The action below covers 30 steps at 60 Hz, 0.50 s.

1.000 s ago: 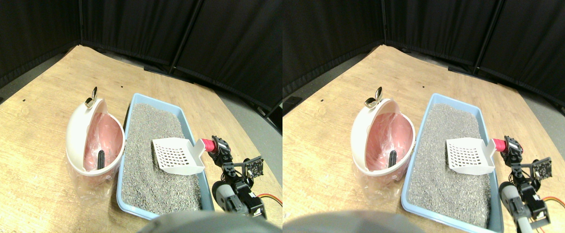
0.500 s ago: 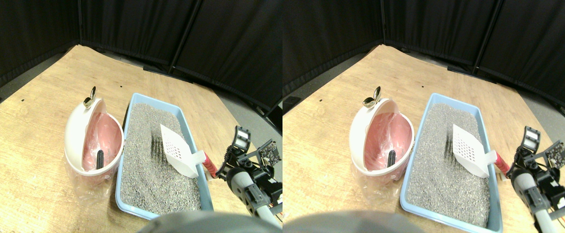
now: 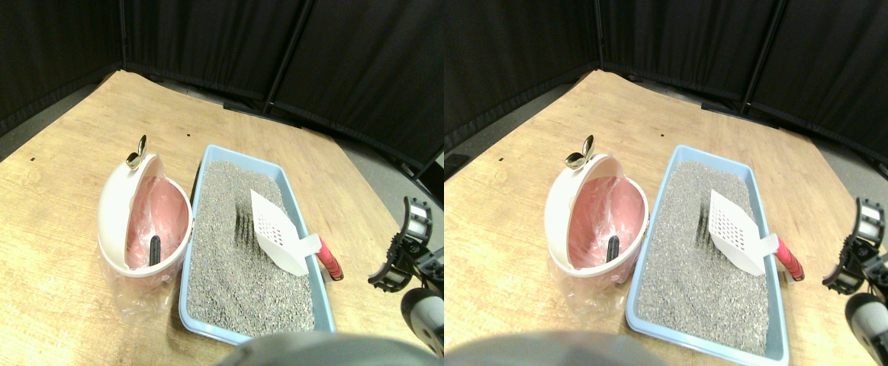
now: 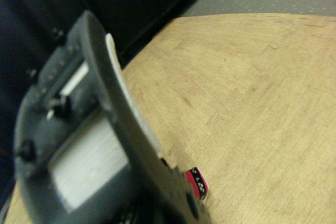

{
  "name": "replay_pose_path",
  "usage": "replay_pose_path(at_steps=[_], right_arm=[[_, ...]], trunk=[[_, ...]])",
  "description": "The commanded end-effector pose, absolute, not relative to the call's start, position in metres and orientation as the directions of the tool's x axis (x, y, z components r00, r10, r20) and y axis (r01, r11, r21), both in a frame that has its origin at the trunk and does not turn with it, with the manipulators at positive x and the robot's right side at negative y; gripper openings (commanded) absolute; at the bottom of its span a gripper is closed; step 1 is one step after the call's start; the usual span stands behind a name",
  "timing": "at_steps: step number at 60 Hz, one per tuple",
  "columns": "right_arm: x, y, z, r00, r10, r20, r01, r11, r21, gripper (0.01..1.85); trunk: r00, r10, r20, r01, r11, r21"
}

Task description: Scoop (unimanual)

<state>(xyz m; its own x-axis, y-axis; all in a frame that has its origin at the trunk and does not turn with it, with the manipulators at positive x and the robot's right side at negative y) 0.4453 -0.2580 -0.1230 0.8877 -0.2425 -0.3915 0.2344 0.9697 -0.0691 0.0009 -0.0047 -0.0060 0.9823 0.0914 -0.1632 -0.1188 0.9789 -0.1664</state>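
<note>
One white scoop [image 3: 280, 242] sits in the blue litter tray [image 3: 197, 286], leaning on its side in the grey litter [image 3: 238, 267]. Its red handle [image 3: 329, 258] sticks out over the tray's right rim and rests apart from the robot. In the wrist view only the tip of that red handle [image 4: 197, 183] peeks out from behind the dark jaw, which is blurry and fills much of the picture.

The right gripper [image 3: 407, 248] is over at the right edge of the stereo view, well away from the scoop, with nothing in it. Its curved jaws look spread apart. The arm below it is cut off by the edge of the picture.

Next to the tray, just touching its left side, is a round white bin [image 3: 120, 221] with a pink bag [image 3: 156, 217] inside. A small dark thing [image 3: 155, 250] stands in the bag; I cannot tell what it is. Everything rests on a wooden table [image 3: 47, 183], with black curtains [image 3: 276, 46] behind.
</note>
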Motion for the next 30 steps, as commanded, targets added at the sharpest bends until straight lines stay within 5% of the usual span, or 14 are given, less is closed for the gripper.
replay_pose_path(at_steps=[1, 5, 6, 7, 14, 30], right_arm=[[0.447, -0.254, -0.109, 0.932, -0.202, -0.302, 0.192, 0.979, -0.060, 1.15], [0.445, -0.257, -0.107, 0.939, -0.179, -0.293, 0.171, 0.984, -0.051, 1.01], [0.443, -0.258, -0.105, 0.945, -0.160, -0.284, 0.153, 0.987, -0.048, 0.81], [0.443, -0.258, -0.105, 0.945, -0.160, -0.284, 0.153, 0.987, -0.048, 0.81], [0.434, -0.262, -0.106, 0.970, -0.107, -0.219, 0.108, 0.994, -0.008, 0.06], [0.415, -0.266, -0.105, 0.981, -0.092, -0.171, 0.094, 0.996, 0.003, 0.06]], trunk=[[0.985, 0.079, -0.151, -0.106, 0.978, -0.180], [0.987, 0.067, -0.149, -0.092, 0.981, -0.173], [0.987, 0.067, -0.149, -0.092, 0.981, -0.173], [0.987, 0.064, -0.149, -0.090, 0.981, -0.171], [0.988, 0.050, -0.146, -0.073, 0.984, -0.161], [0.990, 0.017, -0.141, -0.037, 0.990, -0.140]])
